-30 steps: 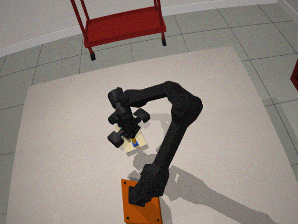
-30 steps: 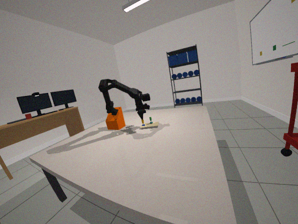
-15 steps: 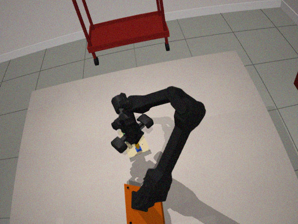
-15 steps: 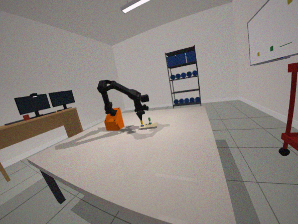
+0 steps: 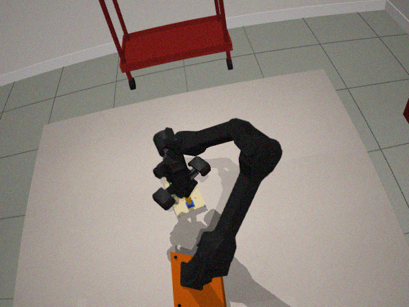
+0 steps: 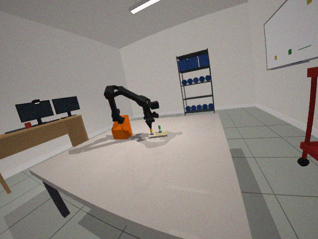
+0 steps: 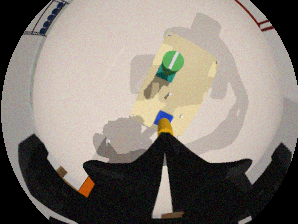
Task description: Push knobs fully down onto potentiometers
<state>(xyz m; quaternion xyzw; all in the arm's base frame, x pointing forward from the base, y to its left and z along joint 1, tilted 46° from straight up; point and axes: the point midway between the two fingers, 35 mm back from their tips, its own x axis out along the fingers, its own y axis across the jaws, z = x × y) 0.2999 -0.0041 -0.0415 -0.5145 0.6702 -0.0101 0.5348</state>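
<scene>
The cream circuit board [image 5: 200,204] [image 6: 164,134] [image 7: 197,92] stands on the table under the arm. My gripper [image 5: 187,195] [image 6: 150,127] [image 7: 164,135] is shut with nothing between its fingers. Its tips are at the top of the yellow knob [image 5: 188,200] [image 6: 151,131] [image 7: 165,127], over the blue potentiometer [image 5: 190,205] [image 6: 151,134] [image 7: 162,115]. I cannot tell whether that knob sits fully down. The green knob [image 6: 159,127] [image 7: 173,61] stands above the teal potentiometer [image 6: 160,132] [image 7: 166,75], with a visible gap in the exterior view. The arm mostly hides it in the top view.
The orange base block [image 5: 180,275] [image 6: 121,131] [image 7: 86,186] carries the arm, on the robot's side of the board. The large pale table [image 5: 96,193] [image 6: 150,174] lies around it. A red cart [image 5: 175,45] stands on the floor beyond the table's far edge.
</scene>
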